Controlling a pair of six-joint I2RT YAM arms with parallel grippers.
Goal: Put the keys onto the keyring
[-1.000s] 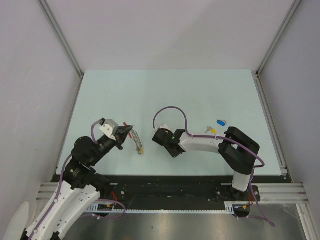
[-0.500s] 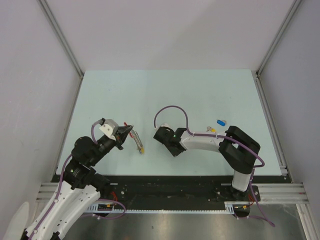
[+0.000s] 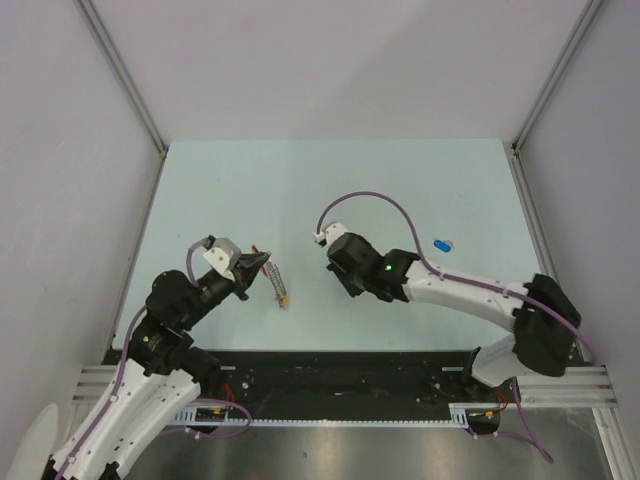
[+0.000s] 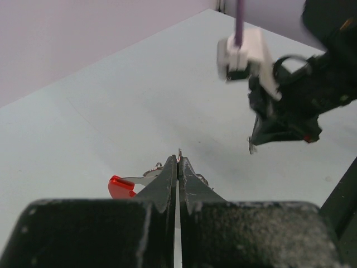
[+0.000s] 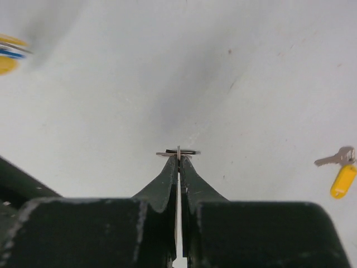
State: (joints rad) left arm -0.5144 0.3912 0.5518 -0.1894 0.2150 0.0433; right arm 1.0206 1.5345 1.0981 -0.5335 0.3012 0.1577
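My left gripper is shut on the grey wire of the keyring, near its red section. The ring hangs off the fingers toward the near edge, with a yellow tag at its low end. My right gripper is shut on a thin silver key, seen edge-on with a dark tag across the fingertips. In the top view the right gripper hovers a short way right of the keyring, apart from it. From the left wrist view the key shows as a small glint under the right gripper.
A yellow-tagged key lies on the pale table to the right of my right gripper. A short blue tag with a whitish end lies further right. Grey walls and metal rails close in the table.
The right arm has stretched out, its elbow swinging right, and its gripper has shifted slightly right and away while lifting the key. The left gripper and keyring have barely moved.
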